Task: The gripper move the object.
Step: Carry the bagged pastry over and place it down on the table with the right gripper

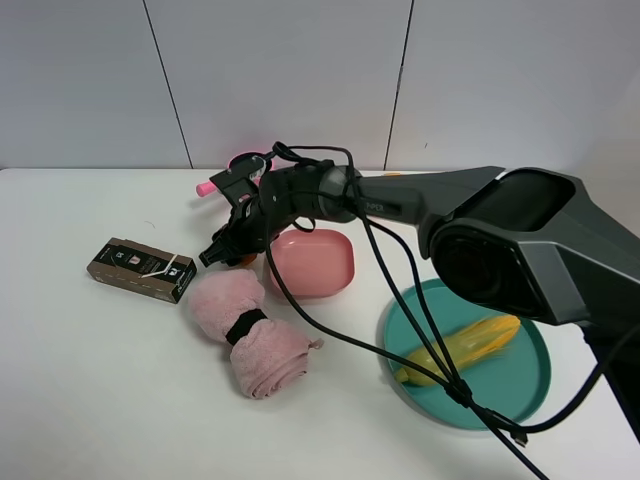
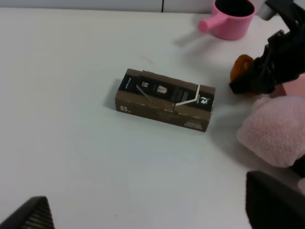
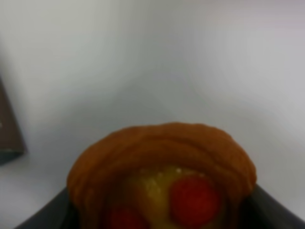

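Orange-crusted tart (image 3: pixel 162 162) sat clamped in the closed right claw (image 1: pixel 218 254), where a shallow grip could let it slip.

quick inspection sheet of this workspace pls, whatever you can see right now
surface: white table, no spills seen
job's things: tart between the right gripper's fingers, beside pink bowl
clutter: brown box; rolled pink towel; pink cup; teal plate holding a yellow item
grippers: right gripper looks shut on tart; left gripper open, empty
cables: black cables cross the teal plate
surroundings: white panelled wall
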{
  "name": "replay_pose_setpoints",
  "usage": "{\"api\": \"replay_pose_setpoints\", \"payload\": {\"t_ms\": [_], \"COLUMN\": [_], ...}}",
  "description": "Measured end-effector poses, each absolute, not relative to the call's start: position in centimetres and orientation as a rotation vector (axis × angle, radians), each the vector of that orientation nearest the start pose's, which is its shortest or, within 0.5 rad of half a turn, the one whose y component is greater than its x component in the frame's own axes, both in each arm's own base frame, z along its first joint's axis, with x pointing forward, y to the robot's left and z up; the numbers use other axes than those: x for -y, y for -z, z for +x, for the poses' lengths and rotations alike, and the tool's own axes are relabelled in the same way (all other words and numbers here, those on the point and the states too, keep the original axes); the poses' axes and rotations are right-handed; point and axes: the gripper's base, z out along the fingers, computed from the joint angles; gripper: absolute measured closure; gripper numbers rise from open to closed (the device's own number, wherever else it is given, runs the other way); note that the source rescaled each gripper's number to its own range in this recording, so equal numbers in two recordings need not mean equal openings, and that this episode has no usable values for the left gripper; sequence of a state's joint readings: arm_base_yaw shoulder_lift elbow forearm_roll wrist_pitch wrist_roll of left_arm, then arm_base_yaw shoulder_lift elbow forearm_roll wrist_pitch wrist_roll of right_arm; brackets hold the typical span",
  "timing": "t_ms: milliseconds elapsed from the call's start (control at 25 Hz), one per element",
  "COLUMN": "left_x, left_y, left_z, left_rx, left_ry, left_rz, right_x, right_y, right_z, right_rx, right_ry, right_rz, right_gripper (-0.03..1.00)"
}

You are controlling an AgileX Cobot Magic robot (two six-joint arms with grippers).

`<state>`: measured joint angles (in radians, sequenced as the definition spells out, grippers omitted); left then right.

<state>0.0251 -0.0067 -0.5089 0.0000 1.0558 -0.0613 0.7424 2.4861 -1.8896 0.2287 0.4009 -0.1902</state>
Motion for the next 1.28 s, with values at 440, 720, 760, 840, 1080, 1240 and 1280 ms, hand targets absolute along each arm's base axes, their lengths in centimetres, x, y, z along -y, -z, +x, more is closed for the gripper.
{"api": "replay_pose_setpoints", "payload": {"t_ms": [440, 720, 760, 840, 1080, 1240, 1280], "left_x": [0.0, 0.0, 0.0, 0.0, 0.0, 0.0, 0.0], "left_y": [-28.0, -28.0, -28.0, -28.0, -28.0, -28.0, -28.0], "left_z": [-0.7, -0.7, -0.7, -0.7, -0.7, -0.7, -0.7], "left_rx": [-2.022, -2.022, -2.022, -2.022, -2.022, -2.022, -2.022], "left_ry": [0.023, 0.023, 0.017, 0.015, 0.014, 0.014, 0.014], "left_rz": [-0.087, -0.087, -0.088, -0.088, -0.088, -0.088, -0.088], "right_x": [-36.7, -36.8, -36.8, -36.8, -36.8, -36.9, -36.8], "right_y": [-9.1, -9.3, -9.3, -9.3, -9.5, -12.6, -14.4], "right_z": [38.9, 39.1, 39.1, 39.1, 39.1, 39.1, 39.1], "right_rx": [-2.321, -2.293, -2.294, -2.298, -2.295, -2.242, -2.208], "right_ry": [-0.429, -0.434, -0.435, -0.438, -0.439, -0.457, -0.463], "right_rz": [-0.925, -0.908, -0.904, -0.897, -0.895, -0.881, -0.876], "right_gripper": [0.80, 0.42, 0.31, 0.14, -0.02, -0.02, -0.02]}}
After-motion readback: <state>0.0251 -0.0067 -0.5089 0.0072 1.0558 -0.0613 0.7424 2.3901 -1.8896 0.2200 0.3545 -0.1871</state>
